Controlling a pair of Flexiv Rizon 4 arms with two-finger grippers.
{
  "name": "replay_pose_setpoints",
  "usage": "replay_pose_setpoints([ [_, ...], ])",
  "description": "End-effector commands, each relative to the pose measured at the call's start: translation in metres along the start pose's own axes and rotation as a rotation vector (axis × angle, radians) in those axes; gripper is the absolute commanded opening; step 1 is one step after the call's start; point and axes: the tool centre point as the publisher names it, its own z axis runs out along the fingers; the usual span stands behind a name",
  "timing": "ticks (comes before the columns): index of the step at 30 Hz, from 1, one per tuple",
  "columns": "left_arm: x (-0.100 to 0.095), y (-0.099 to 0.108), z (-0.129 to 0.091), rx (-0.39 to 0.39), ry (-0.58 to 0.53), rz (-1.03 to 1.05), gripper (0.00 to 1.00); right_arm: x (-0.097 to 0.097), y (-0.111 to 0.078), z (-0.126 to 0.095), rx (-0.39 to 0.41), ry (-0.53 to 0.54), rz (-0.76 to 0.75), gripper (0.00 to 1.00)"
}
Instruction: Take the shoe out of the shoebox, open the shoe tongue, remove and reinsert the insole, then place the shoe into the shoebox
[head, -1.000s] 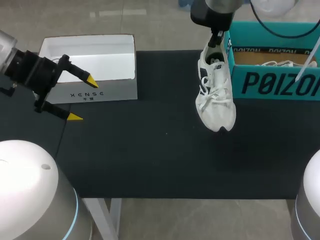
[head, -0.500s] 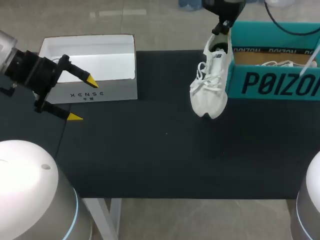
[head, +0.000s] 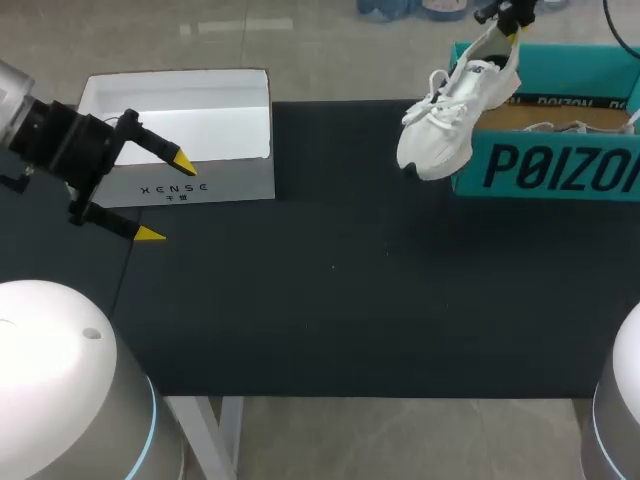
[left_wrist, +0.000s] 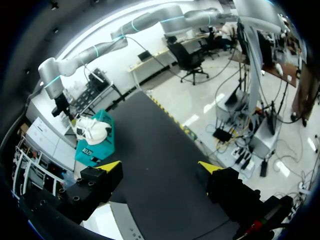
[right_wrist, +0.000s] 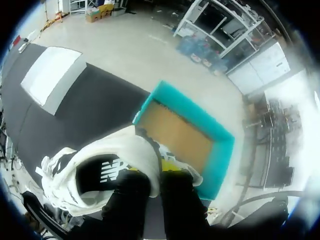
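Right pincer (right_wrist: 150, 169) clenched on the heel collar holds the white shoe (head: 440, 135) aloft, toe lowest, at the teal shoebox's (head: 560, 165) edge; seemingly light and soft-sided, it is best gripped at the firmer heel, while the left pincer (head: 168, 197) hangs released.

table (head: 330, 300): was a flat black matte top, lit pretty evenly
legs (head: 215, 430): pale metal frame, poked out underneath

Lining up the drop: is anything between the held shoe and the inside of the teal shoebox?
No lid covers the shoebox. The shoe, in the right gripper, overhangs its left wall, and something white, perhaps another shoe, lies inside.
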Motion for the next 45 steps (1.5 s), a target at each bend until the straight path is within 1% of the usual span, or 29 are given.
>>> replay_pose_setpoints([
  [1, 0.000, 0.000, 0.000, -0.002, 0.003, 0.000, 1.00, -0.013, -0.008, 0.002, 0.016, -0.031, 0.060, 0.00],
  [19, 0.000, 0.000, 0.000, -0.002, 0.003, 0.000, 1.00, -0.013, -0.008, 0.002, 0.016, -0.031, 0.060, 0.00],
  [22, 0.000, 0.000, 0.000, -0.002, 0.003, 0.000, 1.00, -0.026, 0.000, -0.003, 0.019, -0.055, 0.157, 0.00],
  [26, 0.000, 0.000, 0.000, -0.002, 0.003, 0.000, 1.00, -0.042, 0.006, -0.009, 0.044, -0.075, 0.237, 0.00],
  [32, 0.000, 0.000, 0.000, -0.002, 0.003, 0.000, 1.00, -0.074, 0.011, -0.003, 0.092, -0.059, 0.369, 0.00],
  [37, 0.000, 0.000, 0.000, -0.002, 0.003, 0.000, 1.00, -0.110, 0.008, 0.009, 0.118, -0.033, 0.495, 0.00],
  [41, 0.000, 0.000, 0.000, -0.002, 0.003, 0.000, 1.00, -0.139, 0.001, 0.020, 0.114, -0.002, 0.617, 0.00],
  [45, 0.000, 0.000, 0.000, -0.002, 0.003, 0.000, 1.00, -0.159, -0.008, 0.030, 0.116, -0.001, 0.712, 0.00],
])
